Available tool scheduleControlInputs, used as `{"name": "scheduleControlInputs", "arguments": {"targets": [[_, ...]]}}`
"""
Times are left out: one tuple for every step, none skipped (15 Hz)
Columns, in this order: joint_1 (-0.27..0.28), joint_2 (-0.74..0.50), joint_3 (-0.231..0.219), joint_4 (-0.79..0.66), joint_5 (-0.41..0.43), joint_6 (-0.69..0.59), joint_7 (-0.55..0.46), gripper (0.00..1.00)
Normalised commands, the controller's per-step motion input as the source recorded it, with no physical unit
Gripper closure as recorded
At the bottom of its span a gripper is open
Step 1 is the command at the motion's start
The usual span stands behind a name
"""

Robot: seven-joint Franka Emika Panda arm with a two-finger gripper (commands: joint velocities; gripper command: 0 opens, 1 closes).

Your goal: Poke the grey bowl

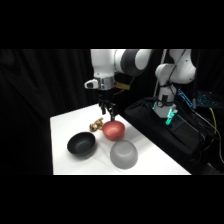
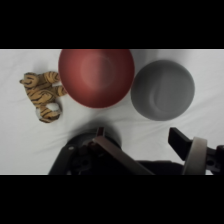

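Note:
The grey bowl [image 1: 123, 154] lies dome-up near the table's front edge; in the wrist view the grey bowl [image 2: 162, 90] is at the right. My gripper [image 1: 107, 109] hangs from above, over the back rim of the red-pink bowl [image 1: 114, 130], well short of the grey bowl and touching nothing. The gripper's black linkage [image 2: 115, 159] and pale beige fingers show along the wrist view's bottom edge.
The red-pink bowl [image 2: 96, 75] sits right beside the grey one. A black bowl [image 1: 81, 145] stands to the left on the white table [image 1: 65, 125]. A small striped tiger toy [image 1: 96, 125] [image 2: 42, 96] lies behind the red-pink bowl. A black cloth-covered surface flanks the table's right side.

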Motion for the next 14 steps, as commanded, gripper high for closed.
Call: {"name": "scheduleControlInputs", "arguments": {"targets": [[-0.018,0.00,0.019,0.01,-0.003,-0.01,0.00,0.00],[-0.011,-0.01,0.030,0.00,0.059,0.02,0.00,0.00],[0.016,-0.02,0.062,0.01,0.104,0.01,-0.02,0.00],[0.039,-0.01,0.081,0.02,0.097,0.01,-0.03,0.00],[0.070,0.00,0.107,0.03,0.132,0.03,-0.01,0.00],[0.085,0.01,0.111,0.04,0.144,0.04,-0.01,0.00],[0.107,0.04,0.121,0.07,0.125,0.03,0.01,0.00],[0.107,0.06,0.116,0.08,0.139,0.03,-0.01,0.00],[0.101,0.09,0.106,0.10,0.124,0.04,-0.02,0.00],[0.096,0.10,0.096,0.12,0.108,0.03,0.00,0.00],[0.098,0.12,0.091,0.15,0.085,0.05,0.03,0.00],[0.079,0.12,0.077,0.16,0.104,0.05,-0.01,0.25],[0.063,0.12,0.059,0.15,0.081,0.10,0.00,0.27],[0.047,0.11,0.044,0.14,0.084,0.11,0.00,0.36]]}}
